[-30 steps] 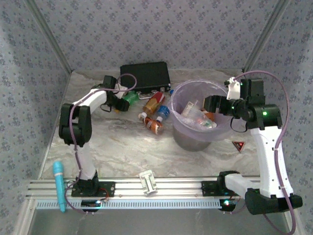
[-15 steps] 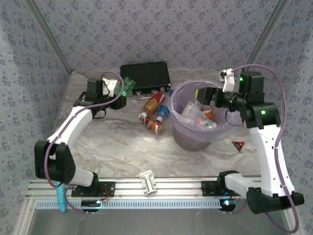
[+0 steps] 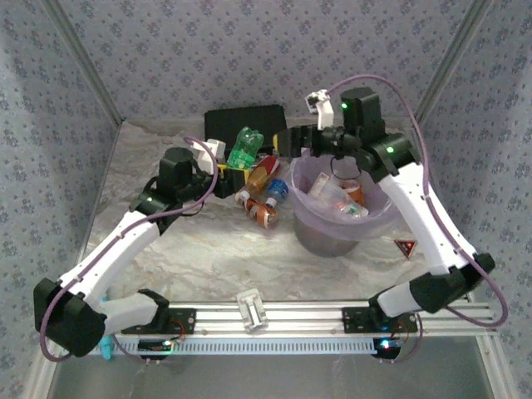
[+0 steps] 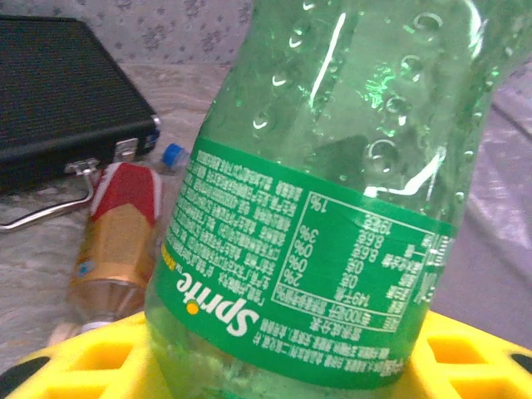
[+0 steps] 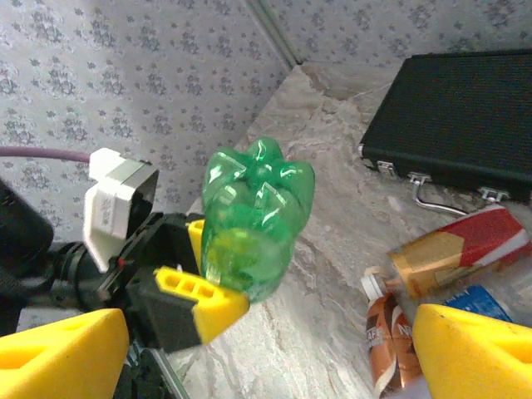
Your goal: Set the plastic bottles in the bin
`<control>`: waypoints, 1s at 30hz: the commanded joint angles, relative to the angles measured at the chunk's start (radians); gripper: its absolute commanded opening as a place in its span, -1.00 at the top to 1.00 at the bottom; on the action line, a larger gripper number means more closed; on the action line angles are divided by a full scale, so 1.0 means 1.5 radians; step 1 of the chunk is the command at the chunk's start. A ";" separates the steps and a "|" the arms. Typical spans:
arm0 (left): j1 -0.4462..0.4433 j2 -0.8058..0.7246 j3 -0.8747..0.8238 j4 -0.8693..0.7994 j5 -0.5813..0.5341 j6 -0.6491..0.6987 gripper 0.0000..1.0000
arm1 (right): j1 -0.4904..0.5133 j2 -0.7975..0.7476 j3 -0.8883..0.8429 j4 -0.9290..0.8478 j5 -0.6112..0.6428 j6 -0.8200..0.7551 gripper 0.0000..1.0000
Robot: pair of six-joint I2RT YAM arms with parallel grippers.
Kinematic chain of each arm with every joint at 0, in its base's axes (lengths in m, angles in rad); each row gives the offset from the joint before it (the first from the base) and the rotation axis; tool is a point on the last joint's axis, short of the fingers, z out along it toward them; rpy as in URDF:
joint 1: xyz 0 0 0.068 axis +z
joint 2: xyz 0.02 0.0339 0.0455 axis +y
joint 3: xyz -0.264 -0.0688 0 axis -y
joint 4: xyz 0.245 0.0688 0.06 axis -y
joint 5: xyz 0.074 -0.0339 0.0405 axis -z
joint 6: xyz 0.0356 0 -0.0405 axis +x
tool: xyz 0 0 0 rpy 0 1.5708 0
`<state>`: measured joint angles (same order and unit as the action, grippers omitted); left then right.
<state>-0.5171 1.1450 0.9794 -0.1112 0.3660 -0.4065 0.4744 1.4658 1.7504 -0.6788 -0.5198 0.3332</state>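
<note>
Floral-papered walls (image 3: pixel 249 50), marbled tabletop (image 3: pixel 216 249)

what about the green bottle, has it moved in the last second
Yes. The green bottle, in the left gripper, has shifted right across the black case, toward the bin.

Bottle (image 3: pixel 245 148): green, with a green label
Bin (image 3: pixel 324 241): grey, light purple bag
Case (image 3: pixel 241 120): black
Walls (image 3: pixel 249 50): grey-blue, little flowers
Counter (image 3: pixel 216 241): swirly grey and cream
Jaws: yellow
</note>
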 commanded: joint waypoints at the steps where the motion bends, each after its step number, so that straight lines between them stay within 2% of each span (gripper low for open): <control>1: -0.019 -0.017 -0.006 0.070 -0.008 -0.043 0.09 | 0.016 0.037 0.039 0.027 -0.003 0.014 -0.84; 11: -0.039 0.005 0.008 0.090 0.008 -0.047 0.10 | 0.050 0.128 0.074 0.043 -0.055 0.033 -0.84; 24: -0.044 0.011 0.014 0.086 0.008 -0.049 0.08 | 0.052 0.141 0.087 0.049 -0.070 0.035 -0.33; 26: -0.044 0.010 0.014 0.085 0.008 -0.050 -0.03 | 0.050 0.140 0.091 0.046 -0.069 0.032 -0.29; 30: -0.044 -0.007 0.008 0.079 -0.002 -0.050 -0.43 | 0.045 0.134 0.109 0.029 -0.064 0.019 -0.20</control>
<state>-0.5766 1.1645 0.9714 -0.0029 0.3668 -0.4786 0.5495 1.6817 1.8561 -0.6258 -0.6102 0.3843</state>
